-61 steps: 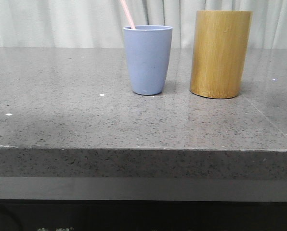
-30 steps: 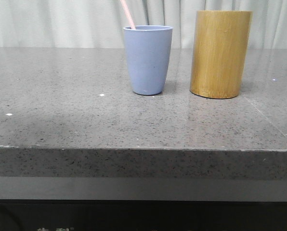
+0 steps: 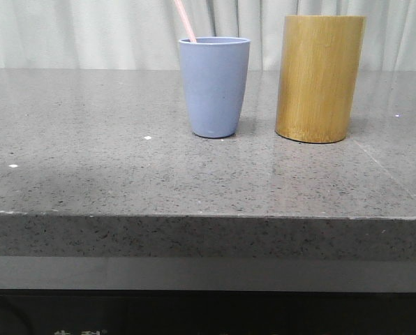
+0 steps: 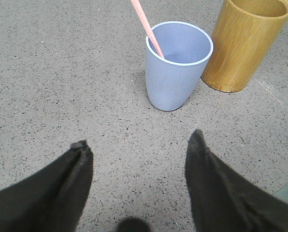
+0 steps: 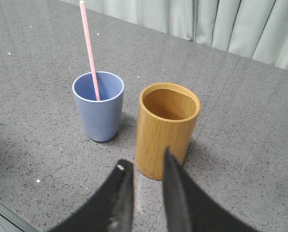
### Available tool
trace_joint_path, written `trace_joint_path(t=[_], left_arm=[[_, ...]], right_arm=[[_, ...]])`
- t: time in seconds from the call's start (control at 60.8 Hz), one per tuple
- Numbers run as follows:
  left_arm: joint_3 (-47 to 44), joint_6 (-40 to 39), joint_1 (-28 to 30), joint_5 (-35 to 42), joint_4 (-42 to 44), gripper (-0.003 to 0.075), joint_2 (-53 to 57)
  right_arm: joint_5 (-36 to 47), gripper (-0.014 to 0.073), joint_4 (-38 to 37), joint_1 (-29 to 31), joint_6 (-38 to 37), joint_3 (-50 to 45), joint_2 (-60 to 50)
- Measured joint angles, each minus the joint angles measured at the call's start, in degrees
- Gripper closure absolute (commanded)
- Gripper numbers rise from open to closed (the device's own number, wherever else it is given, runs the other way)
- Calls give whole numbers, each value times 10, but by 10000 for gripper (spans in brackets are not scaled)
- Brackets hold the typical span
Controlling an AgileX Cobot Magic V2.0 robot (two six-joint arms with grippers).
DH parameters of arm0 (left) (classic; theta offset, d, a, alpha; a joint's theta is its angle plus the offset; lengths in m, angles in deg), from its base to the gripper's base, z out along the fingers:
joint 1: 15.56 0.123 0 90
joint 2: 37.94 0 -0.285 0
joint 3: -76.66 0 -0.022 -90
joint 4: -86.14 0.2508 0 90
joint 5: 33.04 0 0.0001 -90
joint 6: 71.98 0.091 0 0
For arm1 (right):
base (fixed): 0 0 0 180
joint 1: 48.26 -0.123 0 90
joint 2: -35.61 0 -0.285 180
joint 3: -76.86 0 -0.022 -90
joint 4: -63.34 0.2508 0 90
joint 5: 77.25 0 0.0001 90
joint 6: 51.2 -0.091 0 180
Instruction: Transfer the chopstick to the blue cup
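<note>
One pale pink chopstick (image 3: pixel 186 21) stands leaning in the blue cup (image 3: pixel 213 87) near the middle back of the table. It also shows in the left wrist view (image 4: pixel 146 26) inside the cup (image 4: pixel 175 72), and in the right wrist view (image 5: pixel 89 48) inside the cup (image 5: pixel 99 108). My left gripper (image 4: pixel 139 138) is open wide and empty, above the table in front of the cup. My right gripper (image 5: pixel 144 158) is open by a narrow gap and empty, above the table in front of the bamboo cylinder. Neither gripper shows in the front view.
A taller tan bamboo cylinder (image 3: pixel 318 77) stands just right of the blue cup; its inside looks empty in the right wrist view (image 5: pixel 165 130). The grey speckled table (image 3: pixel 89 139) ends in a front edge (image 3: pixel 194 216). A pale curtain (image 3: pixel 89 31) hangs behind.
</note>
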Motion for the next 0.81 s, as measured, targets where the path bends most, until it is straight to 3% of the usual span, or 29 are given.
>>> trace_joint_path(t=[0.132, 0.247, 0.806], left_arm=[[0, 0, 0, 0, 0, 588, 0], [0, 0, 0, 0, 0, 741, 0], [0, 0, 0, 0, 0, 739, 0]], right_arm=[[0, 664, 0, 0, 0, 0, 0], [0, 662, 0, 0, 0, 0, 0], [1, 662, 0, 0, 0, 0, 0]])
